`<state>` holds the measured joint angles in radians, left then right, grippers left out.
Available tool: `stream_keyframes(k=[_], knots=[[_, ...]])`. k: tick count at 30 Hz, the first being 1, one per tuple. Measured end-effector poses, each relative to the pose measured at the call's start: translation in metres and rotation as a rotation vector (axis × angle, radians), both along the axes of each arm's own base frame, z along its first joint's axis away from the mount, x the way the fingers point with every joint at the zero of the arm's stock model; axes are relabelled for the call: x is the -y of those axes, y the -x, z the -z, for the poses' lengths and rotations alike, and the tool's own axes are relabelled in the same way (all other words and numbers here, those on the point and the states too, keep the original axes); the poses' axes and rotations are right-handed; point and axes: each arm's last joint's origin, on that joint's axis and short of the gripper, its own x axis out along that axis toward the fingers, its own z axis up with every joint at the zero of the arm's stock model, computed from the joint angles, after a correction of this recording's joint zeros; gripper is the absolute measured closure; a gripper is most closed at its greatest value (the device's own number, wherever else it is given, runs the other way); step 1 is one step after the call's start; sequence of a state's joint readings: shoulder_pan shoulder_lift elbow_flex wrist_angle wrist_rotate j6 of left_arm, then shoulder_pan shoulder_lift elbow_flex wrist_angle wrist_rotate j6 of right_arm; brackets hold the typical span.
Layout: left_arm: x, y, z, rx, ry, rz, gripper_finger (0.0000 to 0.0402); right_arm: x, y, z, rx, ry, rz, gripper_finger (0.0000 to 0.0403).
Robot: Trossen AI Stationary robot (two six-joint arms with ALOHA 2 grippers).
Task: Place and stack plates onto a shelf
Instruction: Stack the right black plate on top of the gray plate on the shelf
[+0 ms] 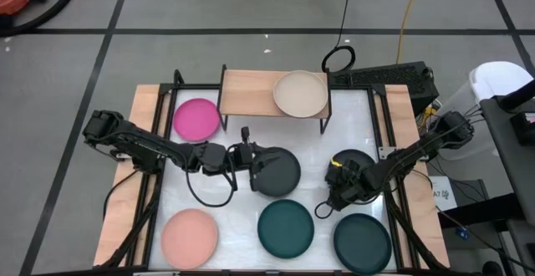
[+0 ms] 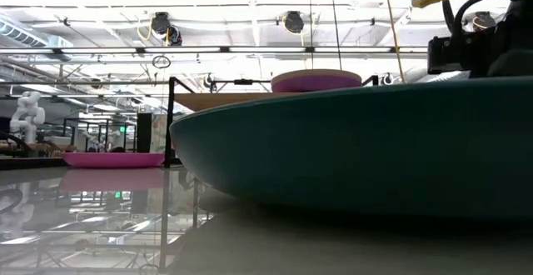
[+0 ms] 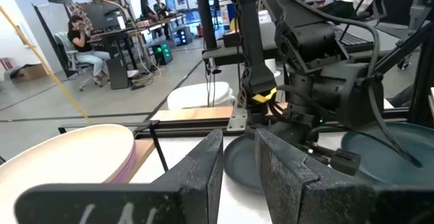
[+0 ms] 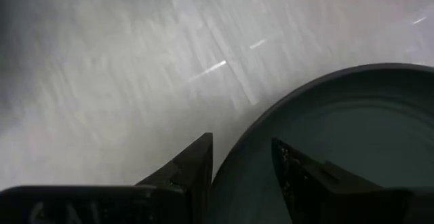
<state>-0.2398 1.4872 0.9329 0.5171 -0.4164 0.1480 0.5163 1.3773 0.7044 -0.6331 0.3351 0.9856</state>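
Note:
The wooden shelf [image 1: 251, 92] holds a beige plate [image 1: 301, 94] on a purple plate [image 2: 316, 82]. On the table lie a magenta plate [image 1: 196, 119], a salmon plate [image 1: 190, 236], two teal plates [image 1: 286, 227] [image 1: 362, 242] and two charcoal plates [image 1: 280, 171]. My left gripper [image 1: 253, 167] [image 3: 239, 134] is high above one charcoal plate, slightly open and empty. My right gripper [image 1: 334, 191] [image 4: 243, 142] is open, pointing down over the rim of the other charcoal plate [image 1: 355, 161]. My right arm hides most of that plate. My right gripper comes from above, with one finger [image 4: 196, 163] outside the dark plate's rim [image 4: 298, 95] and the other finger [image 4: 298, 170] inside the plate. The plate lies flat on the table. I cannot tell whether either finger touches it.
The shelf's left half [image 1: 242, 92] is bare wood. The near teal plate [image 2: 358, 150] fills the foreground of the low view. Black frame rails [image 1: 155, 184] [image 1: 389, 142] run along the table's left and right sides. White tabletop [image 1: 234, 217] shows between the plates.

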Motion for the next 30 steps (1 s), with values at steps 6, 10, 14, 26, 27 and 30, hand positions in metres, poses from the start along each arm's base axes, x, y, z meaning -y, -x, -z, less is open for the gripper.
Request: stream_keyframes(k=[6,10,14,26,27,30], knots=[[0.0,0.0,0.001,-0.007,0.025,-0.001,0.0309,0.0,-0.001,0.0,0.007,-0.003,-0.003,0.0272],[0.0,0.0,0.003,-0.019,0.041,-0.002,0.0309,0.002,-0.001,0.0,-0.006,0.011,-0.025,0.03],[0.0,0.0,0.005,-0.038,0.051,-0.004,0.0309,0.006,-0.001,-0.002,-0.011,0.021,-0.05,0.0368],[0.008,0.011,-0.003,-0.058,0.048,0.018,0.0309,0.007,-0.007,-0.04,0.16,0.013,-0.131,0.0401],[0.01,0.017,-0.009,-0.043,0.047,0.018,0.0309,0.006,-0.008,-0.045,0.192,0.013,-0.153,0.0401],[0.014,0.036,-0.026,-0.046,0.041,0.013,0.0309,0.0,-0.015,-0.063,0.317,0.028,-0.234,0.0401]])
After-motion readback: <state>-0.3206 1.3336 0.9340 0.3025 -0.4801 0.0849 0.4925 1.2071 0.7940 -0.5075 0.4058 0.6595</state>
